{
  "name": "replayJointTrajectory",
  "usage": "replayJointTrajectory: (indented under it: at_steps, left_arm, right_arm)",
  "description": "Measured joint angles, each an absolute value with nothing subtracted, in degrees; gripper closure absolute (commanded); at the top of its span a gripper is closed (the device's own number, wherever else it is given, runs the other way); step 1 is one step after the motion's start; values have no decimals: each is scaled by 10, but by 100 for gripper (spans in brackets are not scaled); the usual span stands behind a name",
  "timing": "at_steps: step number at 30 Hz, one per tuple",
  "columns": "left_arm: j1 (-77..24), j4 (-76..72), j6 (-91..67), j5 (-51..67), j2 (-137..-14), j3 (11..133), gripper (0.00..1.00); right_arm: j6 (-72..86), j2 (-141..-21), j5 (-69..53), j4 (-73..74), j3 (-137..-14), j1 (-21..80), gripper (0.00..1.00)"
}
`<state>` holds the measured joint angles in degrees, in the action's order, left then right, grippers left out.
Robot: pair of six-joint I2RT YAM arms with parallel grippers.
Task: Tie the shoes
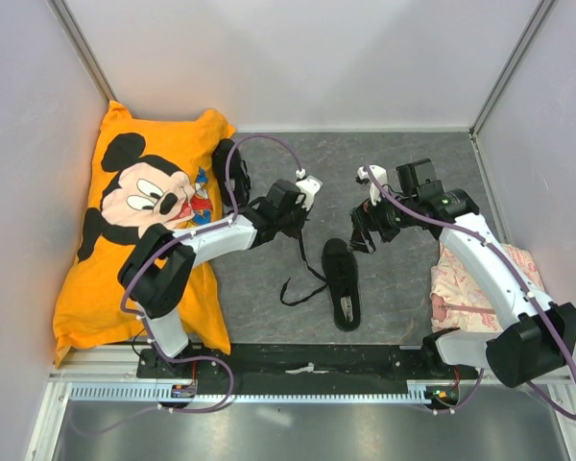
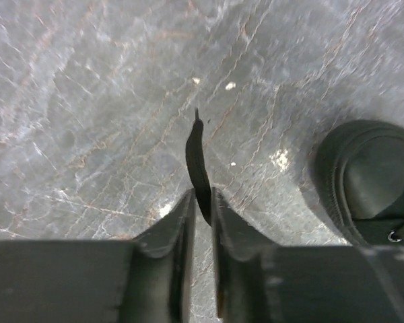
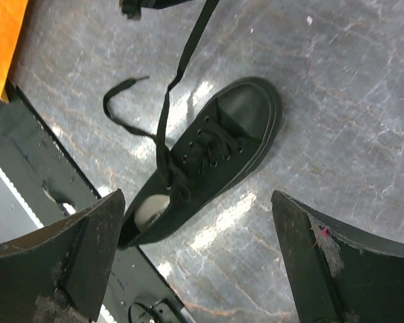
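Left claw (image 2: pixel 202 199): narrowed on 1 lace (image 2: pixel 196 151), whose tip is seen standing out past the pads. Only a sliver of gap is shown, so the hold is judged light. Right claw (image 3: pixel 196 196): spread wide, nothing held, hung above the shoe (image 3: pixel 209 155).

Shoe: 2 are seen, 1 laid sole-down on the table (image 1: pixel 403 163) between the 2 arms, toe pointed away from the bases. The held lace is drawn taut from the eyelets up to the left claw. The 2nd lace (image 3: pixel 124 101) is left slack in a loop on the table at the shoe's left.

Step in hand, as judged: laces to be drawn out for the 1st crossing.
- Tension is best kept low; the shoe is not pinned and could be dragged, or the lace slipped from the pads.
- The slack lace is best taken near its free end, not mid-loop.
- Pulls should be balanced from both sides.

Room: open table is seen beyond the toe and between the arms. The left is bounded by the orange pillow (image 1: pixel 144 211), the right by a patterned cloth (image 1: pixel 480 283). The black rail (image 1: pixel 298 363) is close behind the heel. Walls are seen on 3 sides.
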<state>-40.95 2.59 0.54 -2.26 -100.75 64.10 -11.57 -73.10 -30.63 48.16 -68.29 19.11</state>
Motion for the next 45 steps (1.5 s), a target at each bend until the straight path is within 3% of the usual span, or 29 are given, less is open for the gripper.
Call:
replayJointTrajectory:
  at_steps: [6,11,15,19,22,29,39,45]
  left_arm:
    - [-397,53,-7,18,-1016,646,41]
    - [-362,92,23,81,-971,630,34]
    - [-340,136,128,161,-844,568,24]
    - [-353,187,260,265,-689,489,28]
    - [-394,217,354,312,-651,448,34]
    - [-518,236,470,312,-731,416,48]
    - [-535,201,501,263,-838,439,51]
    - [-553,187,510,240,-863,439,64]
  right_arm:
    - [-140,-731,-309,513,-678,191,2]
    - [-152,-733,-310,536,-676,191,2]
    - [-154,-742,-312,546,-676,191,2]
    - [-153,-765,-316,550,-670,191,2]
    - [-152,-784,-322,551,-666,191,2]
    - [-143,-803,-313,552,-666,191,3]
    - [-131,-820,-297,547,-660,191,24]
    - [-124,-844,-302,534,-658,191,35]
